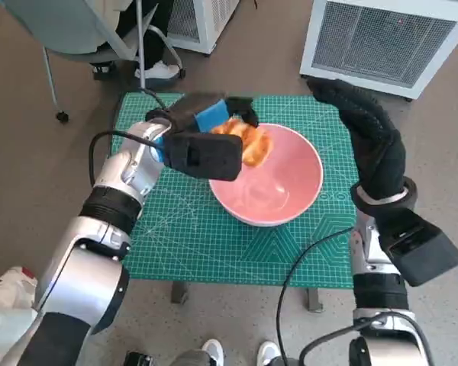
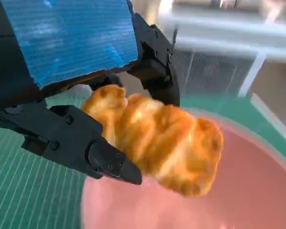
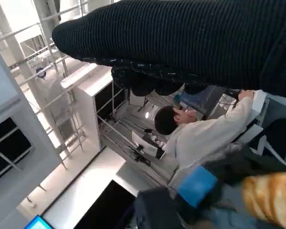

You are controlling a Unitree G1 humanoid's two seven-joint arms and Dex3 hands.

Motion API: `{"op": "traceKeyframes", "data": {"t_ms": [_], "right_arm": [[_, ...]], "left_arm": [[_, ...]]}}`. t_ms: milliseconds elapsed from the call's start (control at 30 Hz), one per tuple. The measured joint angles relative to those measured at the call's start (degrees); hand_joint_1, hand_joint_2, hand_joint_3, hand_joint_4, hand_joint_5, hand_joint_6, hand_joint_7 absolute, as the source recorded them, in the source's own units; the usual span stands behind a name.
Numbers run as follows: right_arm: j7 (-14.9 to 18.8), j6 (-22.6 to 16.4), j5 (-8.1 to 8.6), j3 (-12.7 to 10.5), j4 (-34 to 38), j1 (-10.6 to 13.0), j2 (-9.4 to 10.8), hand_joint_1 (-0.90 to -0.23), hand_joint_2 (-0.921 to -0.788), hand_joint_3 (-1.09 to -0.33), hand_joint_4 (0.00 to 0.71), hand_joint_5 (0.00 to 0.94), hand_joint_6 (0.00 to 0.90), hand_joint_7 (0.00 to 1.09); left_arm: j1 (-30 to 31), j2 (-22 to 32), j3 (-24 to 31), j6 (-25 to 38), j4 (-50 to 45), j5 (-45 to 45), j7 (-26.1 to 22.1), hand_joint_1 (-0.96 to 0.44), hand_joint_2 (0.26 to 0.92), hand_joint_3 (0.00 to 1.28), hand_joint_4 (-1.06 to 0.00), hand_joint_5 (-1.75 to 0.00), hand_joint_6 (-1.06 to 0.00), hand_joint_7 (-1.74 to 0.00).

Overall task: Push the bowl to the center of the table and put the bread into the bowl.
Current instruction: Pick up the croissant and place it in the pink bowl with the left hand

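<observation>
Our left hand (image 1: 206, 114) held the bread (image 1: 248, 139) pinched between its fingers (image 2: 109, 162), just above the far rim of the pink bowl (image 1: 290, 198). That bowl sat on our green cutting mat (image 1: 183, 229), over a grey floor with white grilled units (image 1: 382, 38) behind. Our right hand (image 1: 366, 114) hovered beside the bowl, fingers extended, holding nothing.

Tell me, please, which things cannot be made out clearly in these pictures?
- Head view: the golden-brown bread is half hidden by the black left hand with blue tape.
- Left wrist view: the round pink bowl is blurred and cut off by the edge.
- Right wrist view: the black knitted glove of the right hand fills the top; its fingers hardly show, so I cannot tell open or shut.
</observation>
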Motion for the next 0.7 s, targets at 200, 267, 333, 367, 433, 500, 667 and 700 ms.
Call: {"op": "traceKeyframes", "data": {"t_ms": [200,267,333,367,433,500,667,700], "right_arm": [[0.0,0.0,0.11,-0.1,-0.1,0.1,0.0,-0.664,-0.921,-0.771,0.308,0.057,-0.001,0.69],[0.0,0.0,0.27,-0.1,-0.1,0.2,0.1,-0.663,-0.921,-0.771,0.308,0.057,-0.001,0.69],[0.0,0.0,0.32,0.0,-0.1,0.2,0.4,-0.663,-0.921,-0.772,0.308,0.057,-0.001,0.69],[0.0,0.0,0.33,0.0,-0.1,0.2,0.6,-0.662,-0.921,-0.772,0.308,0.057,-0.001,0.69],[0.0,0.0,0.33,0.0,-0.2,0.2,0.9,-0.662,-0.921,-0.773,0.308,0.057,-0.001,0.69],[-0.1,0.0,0.33,0.1,-0.2,0.2,1.1,-0.661,-0.921,-0.773,0.308,0.056,-0.001,0.69],[-0.1,0.0,0.27,0.1,-0.2,0.2,1.4,-0.661,-0.921,-0.774,0.308,0.056,-0.001,0.69],[-0.2,0.0,0.27,0.1,-0.3,0.2,1.4,-0.661,-0.921,-0.774,0.308,0.056,-0.001,0.69]], "left_arm": [[-0.1,0.0,2.5,2.5,-0.3,-4.4,-11.3,-0.28,0.814,0.00,-0.01,0.00,-0.11,-0.19],[-0.1,0.0,3.6,2.7,-1.2,-5.8,-12.3,-0.31,0.811,0.00,0.00,0.00,-0.10,-0.18],[-0.1,0.1,4.4,2.8,-2.5,-6.6,-12.3,-0.33,0.809,0.00,0.00,0.00,-0.09,-0.18],[-0.1,0.2,4.8,2.9,-3.3,-6.9,-12.3,-0.35,0.808,0.00,0.00,0.00,-0.09,-0.18],[0.0,0.5,5.4,3.1,-5.1,-7.5,-12.2,-0.37,0.805,0.00,0.00,0.00,-0.08,-0.18],[0.1,0.8,5.8,3.6,-7.5,-7.7,-12.2,-0.39,0.800,0.00,0.00,0.00,-0.08,-0.18],[1.7,2.4,6.4,4.9,-14.9,-8.5,-13.1,-0.40,0.798,0.00,0.00,0.00,-0.08,-0.18],[2.3,3.0,6.6,5.3,-16.8,-8.7,-13.6,-0.39,0.798,0.00,0.00,0.00,-0.08,-0.18]]}}
